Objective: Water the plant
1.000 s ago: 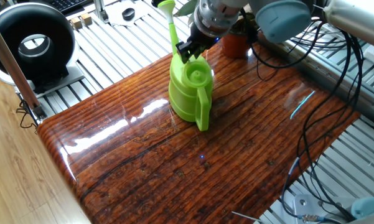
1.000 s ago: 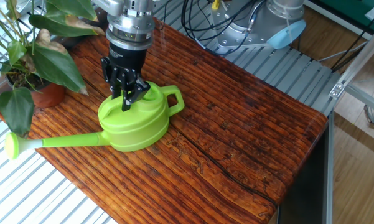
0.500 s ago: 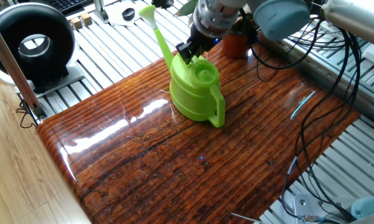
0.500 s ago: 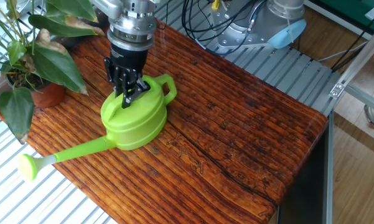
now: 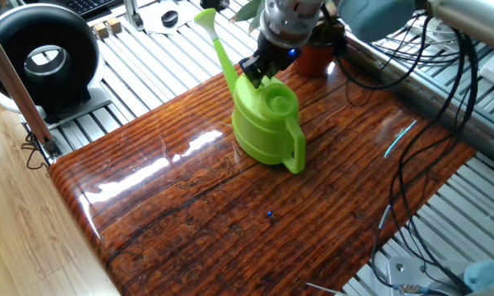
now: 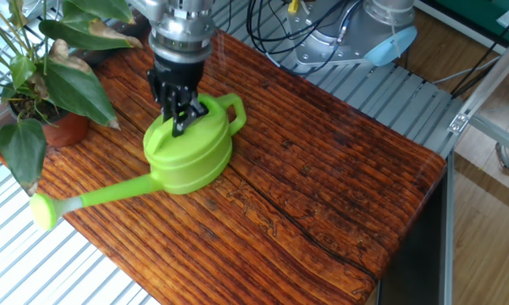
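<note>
A lime-green watering can (image 5: 267,123) is at the middle of the wooden table (image 5: 230,214), its long spout ending in a round rose (image 5: 204,16). My gripper (image 5: 259,72) comes down from above and is shut on the can's top handle. In the other fixed view the can (image 6: 189,157) points its spout (image 6: 93,196) to the lower left, past the table edge. The plant (image 6: 59,80) stands at the table's left corner in a terracotta pot (image 6: 65,129), a short way left of my gripper (image 6: 179,117). Whether the can touches the table I cannot tell.
A black round fan (image 5: 45,57) stands beyond the table's left end on metal slats. Black cables (image 5: 444,123) hang over the right side. The robot base (image 6: 364,34) sits behind the table. The pot (image 5: 311,56) is partly hidden behind the arm.
The gripper has turned the can and shifted it slightly away from the plant. The spout has swung round, so the handle now faces more toward the robot base.
</note>
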`<state>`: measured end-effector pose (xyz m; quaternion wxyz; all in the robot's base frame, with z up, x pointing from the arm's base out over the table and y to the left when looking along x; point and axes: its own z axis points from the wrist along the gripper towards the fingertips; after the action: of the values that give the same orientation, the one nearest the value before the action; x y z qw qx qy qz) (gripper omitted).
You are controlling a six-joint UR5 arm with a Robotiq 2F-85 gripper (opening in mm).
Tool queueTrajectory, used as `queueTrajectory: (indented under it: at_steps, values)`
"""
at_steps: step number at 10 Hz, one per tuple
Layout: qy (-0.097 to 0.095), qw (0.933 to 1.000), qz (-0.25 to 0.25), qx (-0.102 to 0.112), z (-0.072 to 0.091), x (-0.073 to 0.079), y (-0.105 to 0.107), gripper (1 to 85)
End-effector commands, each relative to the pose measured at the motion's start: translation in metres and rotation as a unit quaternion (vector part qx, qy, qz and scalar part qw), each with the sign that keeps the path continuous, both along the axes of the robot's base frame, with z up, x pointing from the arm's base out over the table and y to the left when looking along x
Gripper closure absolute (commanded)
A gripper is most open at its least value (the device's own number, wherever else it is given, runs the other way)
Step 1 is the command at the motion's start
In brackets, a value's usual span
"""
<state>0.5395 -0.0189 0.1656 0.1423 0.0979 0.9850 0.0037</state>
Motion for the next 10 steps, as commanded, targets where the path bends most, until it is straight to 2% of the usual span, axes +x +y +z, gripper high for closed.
queueTrajectory:
  at_steps: [1, 2, 4, 7, 8, 10]
  values:
    - [0.027, 0.9995, -0.013, -0.005, 0.02, -0.032, -0.007, 84.3]
    - [0.035, 0.9993, -0.011, -0.006, 0.025, -0.044, -0.011, 84.3]
    - [0.069, 0.9975, -0.015, -0.01, 0.032, -0.076, -0.016, 84.3]
    - [0.09, 0.9958, -0.009, -0.014, 0.036, -0.101, -0.033, 84.3]
    - [0.102, 0.9946, -0.007, -0.018, 0.035, -0.109, -0.038, 84.3]
    - [0.139, 0.9902, 0.002, -0.015, 0.031, -0.133, -0.046, 84.3]
